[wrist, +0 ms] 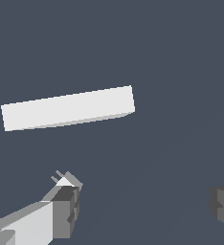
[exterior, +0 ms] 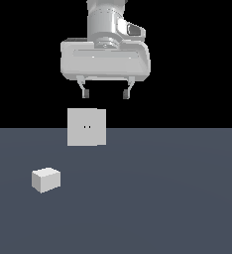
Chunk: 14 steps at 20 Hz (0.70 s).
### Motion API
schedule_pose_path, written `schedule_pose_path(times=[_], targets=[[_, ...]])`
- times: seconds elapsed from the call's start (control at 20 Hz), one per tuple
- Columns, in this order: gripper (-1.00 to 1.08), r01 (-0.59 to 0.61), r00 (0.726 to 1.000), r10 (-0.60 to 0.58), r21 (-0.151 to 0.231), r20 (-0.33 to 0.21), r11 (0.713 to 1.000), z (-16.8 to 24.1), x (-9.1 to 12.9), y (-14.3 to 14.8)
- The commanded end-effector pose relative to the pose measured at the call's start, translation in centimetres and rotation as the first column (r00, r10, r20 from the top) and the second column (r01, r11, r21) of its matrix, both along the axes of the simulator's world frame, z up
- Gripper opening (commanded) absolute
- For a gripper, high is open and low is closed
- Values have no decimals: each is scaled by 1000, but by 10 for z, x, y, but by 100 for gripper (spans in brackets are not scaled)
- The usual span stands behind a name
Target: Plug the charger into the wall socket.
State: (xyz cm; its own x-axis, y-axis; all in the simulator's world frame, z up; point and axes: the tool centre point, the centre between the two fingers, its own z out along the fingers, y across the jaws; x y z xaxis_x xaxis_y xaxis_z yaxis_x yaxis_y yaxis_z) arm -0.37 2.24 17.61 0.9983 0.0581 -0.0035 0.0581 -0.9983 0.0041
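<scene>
The charger (exterior: 45, 179) sits alone on the counter (exterior: 162, 198), untouched, so by my reckoning the step in hand is fetching it. To do that well, the arm should travel across until the block lies squarely between the fingers, drop straight down, and grip two flat opposite faces so its prongs stay free for the holes. The gripper (exterior: 106, 93) hangs high, pointing straight down, jaws spread wide and empty. The charger lies well below the jaws and off toward the exterior view's left. The wall socket (exterior: 87, 127) stands upright below them; the wrist view shows its top edge (wrist: 68, 107) beyond the fingertips (wrist: 66, 203).
</scene>
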Motion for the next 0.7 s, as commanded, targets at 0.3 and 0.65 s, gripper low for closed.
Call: schedule_pose_path(times=[0.3,0.65], targets=[[100,-30,1000,30,3,7,1000,-4,-2,4],[100,-138,990,138,14,32,990,-18,-9,20]])
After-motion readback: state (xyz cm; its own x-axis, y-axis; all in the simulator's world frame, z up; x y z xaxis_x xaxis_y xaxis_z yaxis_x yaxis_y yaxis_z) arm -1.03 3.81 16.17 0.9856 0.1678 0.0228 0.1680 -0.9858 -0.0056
